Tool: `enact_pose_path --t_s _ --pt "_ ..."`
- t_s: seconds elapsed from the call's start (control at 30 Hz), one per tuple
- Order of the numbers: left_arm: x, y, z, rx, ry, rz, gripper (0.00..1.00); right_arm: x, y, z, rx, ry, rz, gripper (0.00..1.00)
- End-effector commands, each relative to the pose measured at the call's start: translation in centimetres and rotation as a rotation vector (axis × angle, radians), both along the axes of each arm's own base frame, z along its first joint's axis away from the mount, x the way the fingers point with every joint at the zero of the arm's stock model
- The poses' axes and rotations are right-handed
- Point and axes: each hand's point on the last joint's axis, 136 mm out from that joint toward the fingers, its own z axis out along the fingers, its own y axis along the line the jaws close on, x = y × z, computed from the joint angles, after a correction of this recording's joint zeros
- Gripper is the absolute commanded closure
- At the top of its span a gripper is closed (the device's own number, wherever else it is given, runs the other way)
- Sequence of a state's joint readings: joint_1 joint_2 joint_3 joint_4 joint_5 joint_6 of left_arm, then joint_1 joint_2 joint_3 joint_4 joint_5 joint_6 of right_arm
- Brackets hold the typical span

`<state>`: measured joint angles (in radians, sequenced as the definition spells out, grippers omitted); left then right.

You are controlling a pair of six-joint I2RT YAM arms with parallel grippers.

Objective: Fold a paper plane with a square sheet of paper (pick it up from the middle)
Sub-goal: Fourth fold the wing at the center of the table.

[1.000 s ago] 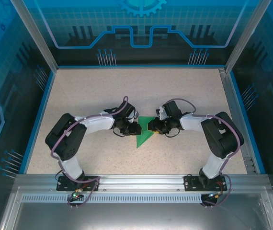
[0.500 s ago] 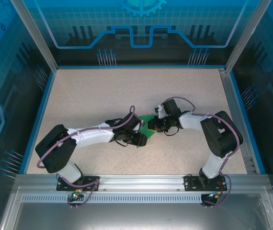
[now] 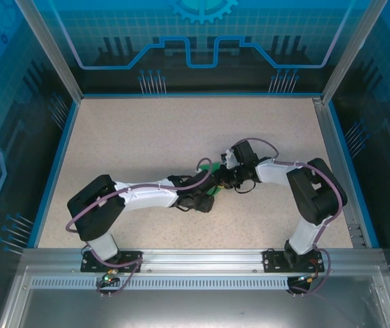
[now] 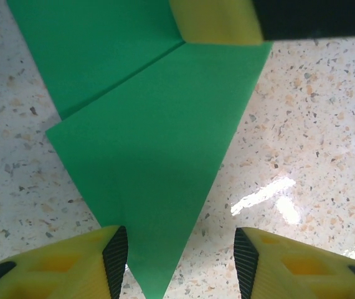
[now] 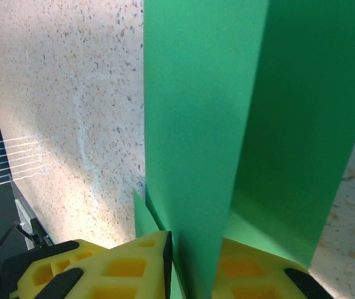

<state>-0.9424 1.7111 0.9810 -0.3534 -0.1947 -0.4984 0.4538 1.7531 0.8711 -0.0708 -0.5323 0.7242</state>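
Observation:
The green sheet of paper [image 4: 146,156] is folded into a pointed, layered triangle. It lies on the speckled table with its tip between my left fingers. My left gripper [image 4: 180,265] is open, and the tip sits close to its left pad [image 4: 116,258] with bare table toward the other pad. My right gripper [image 5: 193,268] is shut on the paper [image 5: 227,124], whose folded layers stand up from its jaws. One of its yellow fingers [image 4: 218,22] rests on the paper's far edge. From above, both grippers [image 3: 202,198] [image 3: 221,181] meet at mid-table, hiding most of the paper [image 3: 212,192].
The speckled table [image 3: 147,137] is fenced by blue walls [image 3: 58,157] on three sides. An aluminium rail [image 3: 195,263] with both arm bases runs along the near edge. Open floor lies behind and to the left of the grippers.
My left arm has swung right and nearer, round to the paper's tip, and its jaws have opened wider. The right gripper has tightened on the paper and stayed put.

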Motion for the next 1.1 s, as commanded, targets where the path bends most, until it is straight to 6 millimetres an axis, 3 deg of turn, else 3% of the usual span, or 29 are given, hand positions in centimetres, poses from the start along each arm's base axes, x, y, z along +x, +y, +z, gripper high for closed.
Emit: enact_pose_path --t_s 0.0,0.17,0.63,0.73,0.9,1.07 --pt "0.78 0.99 0.21 0.102 -0.070 0.040 0.48 0.06 1.11 1.33 0.026 -0.016 0.037 0.82" --pt "0.69 1.16 0.49 0.149 -0.119 0.037 0.50 0.15 1.10 1.60 0.025 -0.017 0.036 0.82" --pt "0.45 1.16 -0.42 0.185 -0.125 0.043 0.70 0.23 1.05 1.36 0.015 -0.010 0.035 0.81" --pt "0.56 1.45 -0.35 0.197 -0.137 0.052 0.69 0.29 1.07 1.42 0.015 -0.011 0.034 0.81" --pt "0.34 0.90 0.20 0.171 -0.155 0.028 0.57 0.36 1.30 1.76 0.030 -0.014 0.037 0.85" --pt "0.05 0.57 -0.08 0.181 -0.162 -0.002 0.55 0.43 1.46 1.94 0.037 -0.010 0.040 0.87"
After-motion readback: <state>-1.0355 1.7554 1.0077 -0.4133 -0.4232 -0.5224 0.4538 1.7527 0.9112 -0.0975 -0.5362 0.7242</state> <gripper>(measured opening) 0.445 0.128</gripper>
